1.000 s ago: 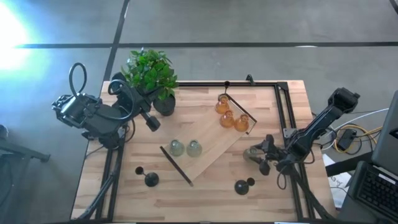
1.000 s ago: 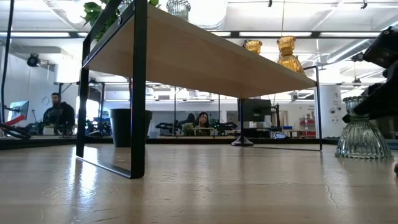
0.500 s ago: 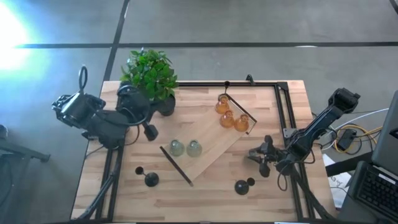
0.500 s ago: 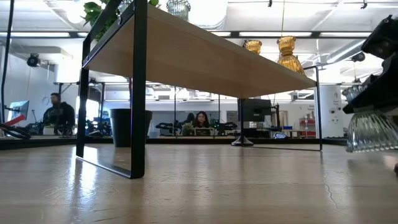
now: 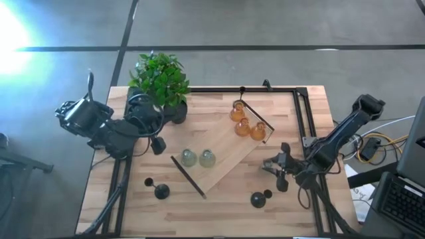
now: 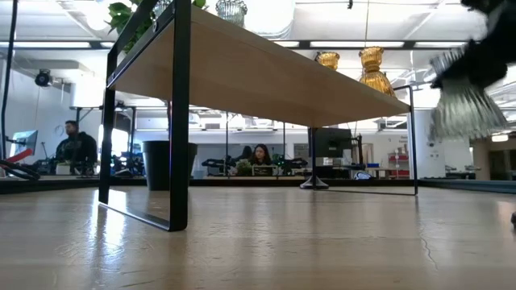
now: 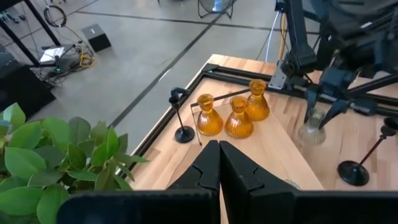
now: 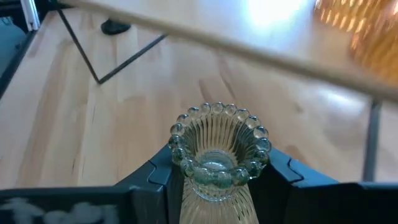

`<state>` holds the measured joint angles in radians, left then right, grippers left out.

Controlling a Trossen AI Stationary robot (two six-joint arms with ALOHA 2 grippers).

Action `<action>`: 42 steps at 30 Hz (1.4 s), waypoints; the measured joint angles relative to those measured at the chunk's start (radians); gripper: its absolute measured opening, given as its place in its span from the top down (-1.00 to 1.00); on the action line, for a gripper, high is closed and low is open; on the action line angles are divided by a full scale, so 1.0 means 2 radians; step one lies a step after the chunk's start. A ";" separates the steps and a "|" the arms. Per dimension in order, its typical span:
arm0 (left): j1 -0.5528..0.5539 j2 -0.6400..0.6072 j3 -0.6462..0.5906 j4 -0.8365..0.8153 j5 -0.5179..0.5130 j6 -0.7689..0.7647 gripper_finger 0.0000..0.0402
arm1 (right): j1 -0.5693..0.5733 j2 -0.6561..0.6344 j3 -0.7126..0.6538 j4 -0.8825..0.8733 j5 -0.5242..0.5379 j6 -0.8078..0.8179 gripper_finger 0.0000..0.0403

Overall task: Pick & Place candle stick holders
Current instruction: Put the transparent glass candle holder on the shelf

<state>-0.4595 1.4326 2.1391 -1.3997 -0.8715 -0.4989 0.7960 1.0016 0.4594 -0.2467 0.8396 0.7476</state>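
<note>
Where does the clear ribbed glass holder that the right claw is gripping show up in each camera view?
High view: pale holder in the right claw, lower right of the table.
Low view: far right, lifted clear of the table.
Left wrist view: far side, hanging under the right arm.
Right wrist view: centre, between the fingers.
Shared landmark: the three amber holders on the raised shelf.

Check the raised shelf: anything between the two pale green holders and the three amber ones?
Nothing. In the high view, bare wood separates the pale green holders from the amber holders on the shelf.
</note>
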 joint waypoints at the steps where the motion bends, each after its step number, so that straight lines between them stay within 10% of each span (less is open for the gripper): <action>1: 0.000 0.000 0.000 -0.001 0.000 -0.001 0.97 | -0.002 0.000 0.016 -0.017 0.001 -0.005 0.37; 15: 0.000 0.000 0.000 -0.006 0.000 0.004 0.97 | -0.050 0.012 0.201 -0.096 -0.007 -0.086 0.37; 29: 0.000 0.000 0.000 -0.009 0.000 0.034 0.97 | -0.099 0.180 0.363 -0.088 -0.075 -0.179 0.37; 42: 0.000 0.000 0.000 -0.012 -0.001 0.058 0.97 | -0.134 0.257 0.392 0.041 -0.102 -0.179 0.37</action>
<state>-0.4595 1.4334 2.1391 -1.4235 -0.8741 -0.3827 0.5274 1.5154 1.2434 -0.1655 0.6350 0.3888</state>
